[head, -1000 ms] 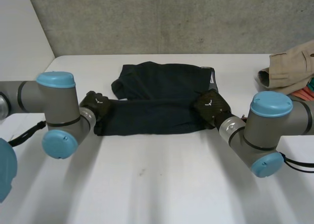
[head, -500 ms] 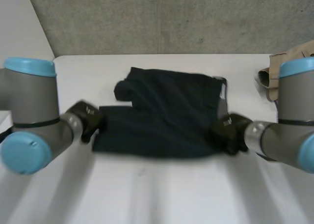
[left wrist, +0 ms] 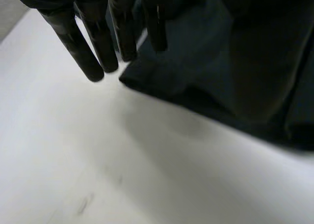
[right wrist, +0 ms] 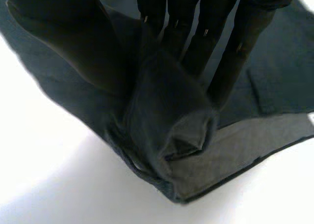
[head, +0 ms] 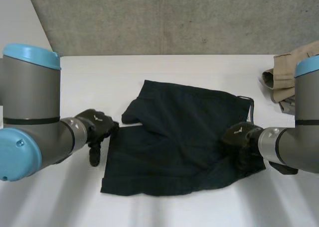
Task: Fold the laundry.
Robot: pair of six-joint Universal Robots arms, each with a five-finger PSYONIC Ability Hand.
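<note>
White table point(head: 199, 207) w/ grey concrete wall point(head: 174, 18) behind. Dark navy fabric shorts point(head: 184, 137) lie spread approx. mid-table, a bit rumpled. Left hand point(head: 95, 126) sits at the shorts' left edge, fingers point(left wrist: 78, 47) straight and relaxed, no grip on the cloth. Right hand point(head: 239, 137) is at the right edge, fingers point(right wrist: 221, 71) and thumb clamped on a bunched fold. Crumpled beige garment point(head: 284, 75) lies at far right, well apart.

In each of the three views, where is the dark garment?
Head view: the dark garment lies spread between the left hand and right hand.
Left wrist view: its edge lies beside the left hand's fingertips.
Right wrist view: the right hand pinches its fold.
Shared landmark: the white table.
</note>
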